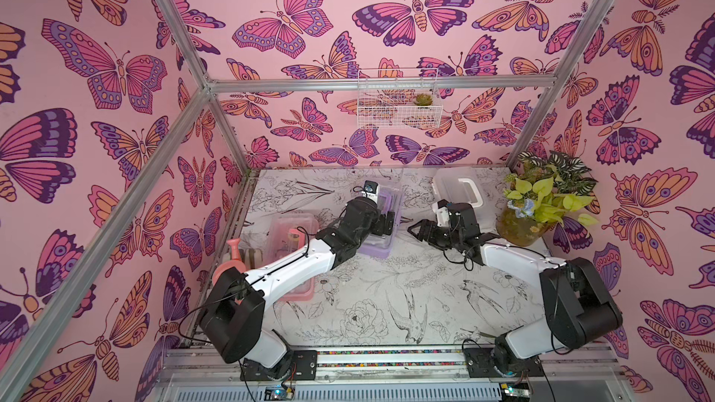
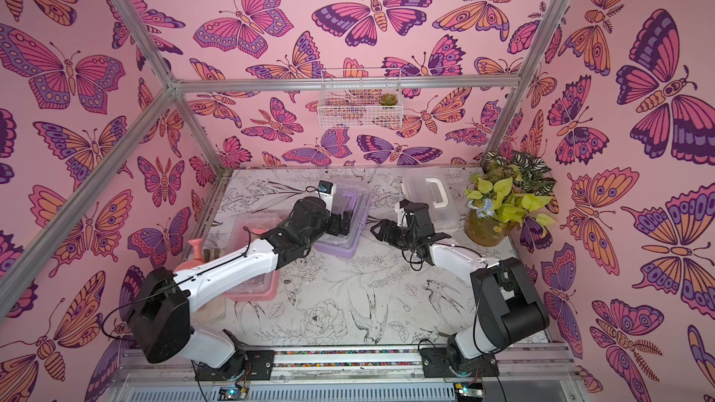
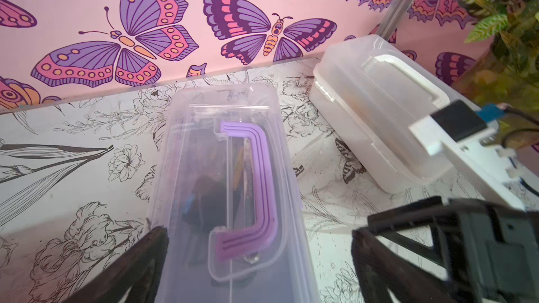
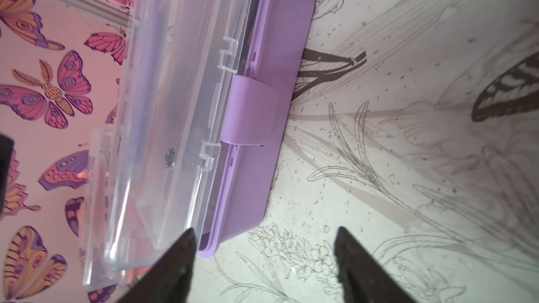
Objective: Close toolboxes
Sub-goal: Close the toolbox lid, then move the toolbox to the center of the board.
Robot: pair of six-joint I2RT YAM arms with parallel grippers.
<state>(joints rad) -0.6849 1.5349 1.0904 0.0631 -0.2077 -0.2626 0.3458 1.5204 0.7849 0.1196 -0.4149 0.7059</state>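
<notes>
The purple toolbox [image 1: 377,247] [image 2: 340,247] sits mid-table with its clear lid [image 3: 233,170] down and its purple handle flat. Along its front a thin dark gap shows, and the purple latch [image 4: 250,112] hangs against the base [image 4: 256,188]. My left gripper [image 1: 387,222] [image 2: 344,224] [image 3: 259,233] hovers open over the lid, a finger on each side. My right gripper [image 1: 416,230] [image 2: 377,232] [image 4: 265,230] is open just right of the box, holding nothing. The white toolbox [image 1: 460,191] [image 2: 429,191] [image 3: 379,106] stands at the back right, lid down. The pink toolbox [image 1: 294,233] [image 2: 255,291] lies partly under my left arm.
A potted plant [image 1: 541,203] stands at the back right corner beside the white box. A white wire basket [image 1: 398,98] hangs on the back wall. A pink can [image 1: 234,249] and wooden pieces sit at the left edge by the pink box.
</notes>
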